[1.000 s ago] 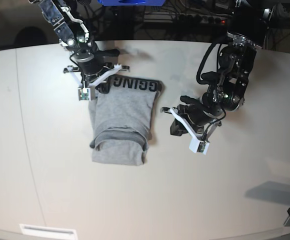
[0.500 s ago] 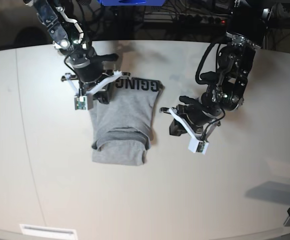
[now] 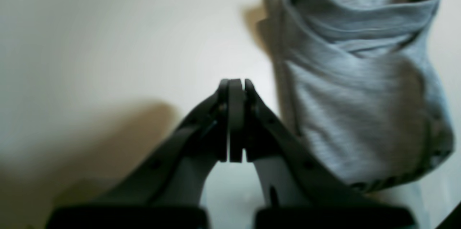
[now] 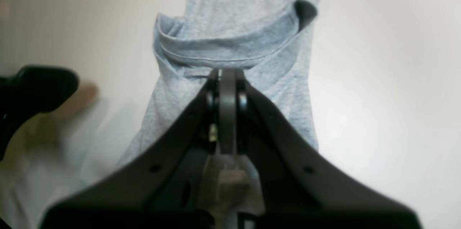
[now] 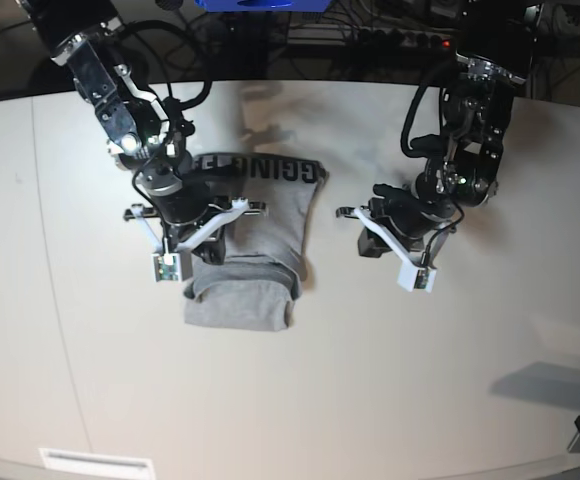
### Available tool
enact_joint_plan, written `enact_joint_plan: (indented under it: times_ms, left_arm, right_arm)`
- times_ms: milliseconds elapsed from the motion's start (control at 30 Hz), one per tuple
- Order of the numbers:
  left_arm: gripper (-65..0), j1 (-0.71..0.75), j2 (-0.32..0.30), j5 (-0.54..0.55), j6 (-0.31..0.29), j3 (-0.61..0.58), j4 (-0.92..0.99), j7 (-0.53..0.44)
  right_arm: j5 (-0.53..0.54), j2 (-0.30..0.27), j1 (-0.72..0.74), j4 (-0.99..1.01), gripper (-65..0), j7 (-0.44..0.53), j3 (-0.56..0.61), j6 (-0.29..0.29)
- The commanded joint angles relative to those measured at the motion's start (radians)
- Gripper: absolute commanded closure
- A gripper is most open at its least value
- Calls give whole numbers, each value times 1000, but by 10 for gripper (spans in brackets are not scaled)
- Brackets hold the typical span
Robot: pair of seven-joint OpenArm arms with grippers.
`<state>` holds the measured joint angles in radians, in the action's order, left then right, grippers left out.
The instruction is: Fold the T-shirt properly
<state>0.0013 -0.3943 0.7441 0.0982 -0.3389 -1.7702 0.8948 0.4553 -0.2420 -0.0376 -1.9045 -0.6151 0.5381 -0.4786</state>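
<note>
Since the earlier frame my right arm has swung from the lettered near edge away from me and now hangs over the middle of the shirt [image 5: 260, 215], while my left arm has shifted slightly toward me, off to the shirt's side. The shirt lies near the table's [image 5: 300, 400] centre as a narrow grey bundle: black lettering along its near edge, a rolled lip of fabric across the far end.

It looks soft and light to me, limp cotton that will sag and drag rather than hold shape, so I judge any lift needs a pinch through all layers at a doubled edge or hem, not the loose single ply. The far rolled lip or the near corners look like the surest holds.

The right gripper [image 4: 227, 77] is clenched with nothing between its jaws, tips just over the fold. The left gripper [image 3: 236, 86] is likewise pressed shut on nothing, over bare table just beside the shirt's edge.
</note>
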Motion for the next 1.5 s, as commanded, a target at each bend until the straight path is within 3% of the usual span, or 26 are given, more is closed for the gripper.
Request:
enact_joint_plan:
  times_ms: [0,200,367,533,800,1100,1233,1367,1467]
  left_arm:
    - [0,-4,-10,2,-7,28,-13,-15]
    - [0,47,-12,2,-8,145,-15,76]
    - [0,61,-12,2,-8,153,-17,120]
    - [0,70,-10,2,-8,146,-17,140]
    - [0,75,-10,2,-8,145,-17,140]
    - [0,75,-4,2,-10,145,-15,137]
    - [0,75,-4,1,-10,145,-17,131]
    - [0,118,-9,-2,-10,146,-17,-1]
    - [0,177,-1,-126,-10,145,-12,-182]
  right_arm:
    - [-3,2,34,-7,-1,17,-2,8]
    - [-3,16,101,52,-1,8,-2,10]
    - [-3,16,137,150,-1,16,-2,16]
    - [-5,28,156,239,-1,24,-6,108]
    - [-6,43,166,408,-1,100,-2,116]
    - [-8,31,166,273,-1,91,-3,116]
    - [-8,19,172,165,-1,21,-5,108]
    - [-11,-6,150,87,-1,17,-5,106]
    - [-60,-46,109,70,-1,96,-3,106]
